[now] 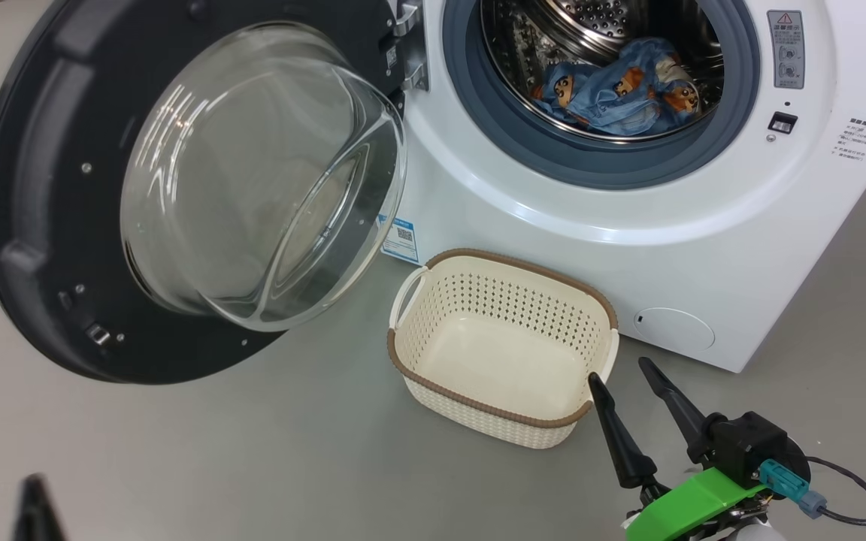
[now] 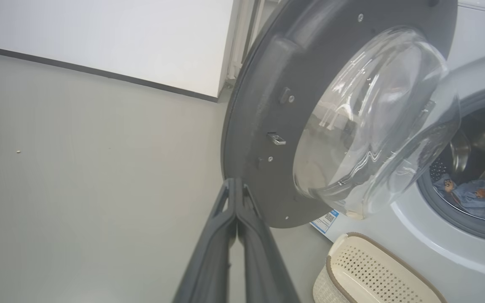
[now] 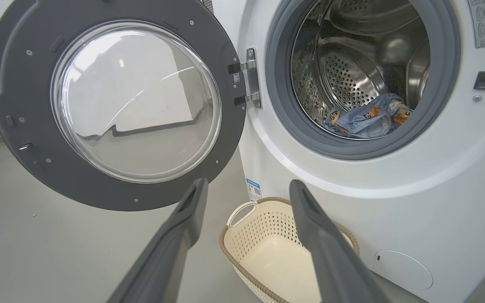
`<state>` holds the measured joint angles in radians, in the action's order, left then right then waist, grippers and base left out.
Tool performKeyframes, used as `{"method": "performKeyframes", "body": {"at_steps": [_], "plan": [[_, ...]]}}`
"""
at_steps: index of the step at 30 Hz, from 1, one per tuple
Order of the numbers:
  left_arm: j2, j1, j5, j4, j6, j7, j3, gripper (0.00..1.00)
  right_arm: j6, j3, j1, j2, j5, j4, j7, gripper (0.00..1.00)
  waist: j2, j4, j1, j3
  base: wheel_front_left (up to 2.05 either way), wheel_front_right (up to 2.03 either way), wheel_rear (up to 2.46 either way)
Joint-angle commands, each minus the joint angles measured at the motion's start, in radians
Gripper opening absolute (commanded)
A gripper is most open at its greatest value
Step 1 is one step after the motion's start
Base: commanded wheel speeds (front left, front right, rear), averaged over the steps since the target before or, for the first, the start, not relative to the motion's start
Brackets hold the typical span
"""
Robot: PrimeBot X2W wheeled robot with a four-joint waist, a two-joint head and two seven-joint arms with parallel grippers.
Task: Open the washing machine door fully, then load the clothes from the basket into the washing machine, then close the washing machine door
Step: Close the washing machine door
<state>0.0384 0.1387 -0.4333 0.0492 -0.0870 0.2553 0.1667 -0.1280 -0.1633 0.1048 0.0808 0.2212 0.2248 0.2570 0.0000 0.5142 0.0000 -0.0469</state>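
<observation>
Grey floor (image 1: 252, 466) carries the basket (image 1: 508, 302) before the washing machine (image 1: 553, 240); my left pincer (image 2: 236, 186) is pressed together, my right pincer (image 1: 618, 370) spread.

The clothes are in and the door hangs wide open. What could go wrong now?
The clothes lie close to the grey seal; a fold might get pinched when the door shuts. The basket stands near the door's swing and might get knocked. The closed left gripper could slip off the door's curved rim when pushing.
</observation>
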Motion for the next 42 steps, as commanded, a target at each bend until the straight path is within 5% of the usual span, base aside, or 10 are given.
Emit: {"method": "performKeyframes", "body": {"at_steps": [1,10,19,35,42], "plan": [[0.012,-0.046,-0.017,-0.015,0.012,0.006,0.054,0.00,-0.003,-0.022,0.012,-0.006,0.002,-0.028,0.005,1.00,0.0000,-0.001,0.0000,0.000,0.00,0.00,0.00],[0.012,-0.163,-0.290,0.011,0.137,0.006,0.249,0.00,-0.003,-0.007,0.004,-0.007,0.000,-0.036,0.005,1.00,0.0000,-0.004,0.0000,-0.001,0.00,0.00,0.00],[0.066,-0.322,-0.520,0.094,0.191,-0.036,0.370,0.00,-0.003,0.011,-0.012,-0.011,-0.002,-0.048,0.005,1.00,0.0000,-0.007,0.0000,-0.004,0.00,0.00,0.00],[0.271,-0.595,-0.894,0.384,0.212,-0.271,0.488,0.00,-0.003,0.011,0.008,-0.005,-0.006,-0.053,0.005,1.00,0.0000,-0.044,0.0000,-0.039,0.00,0.00,0.00],[0.356,-0.716,-0.984,0.518,0.176,-0.400,0.494,0.00,-0.003,0.007,0.022,0.004,-0.007,-0.051,0.005,1.00,0.0000,-0.073,0.0000,-0.059,0.00,0.00,0.00]]}}
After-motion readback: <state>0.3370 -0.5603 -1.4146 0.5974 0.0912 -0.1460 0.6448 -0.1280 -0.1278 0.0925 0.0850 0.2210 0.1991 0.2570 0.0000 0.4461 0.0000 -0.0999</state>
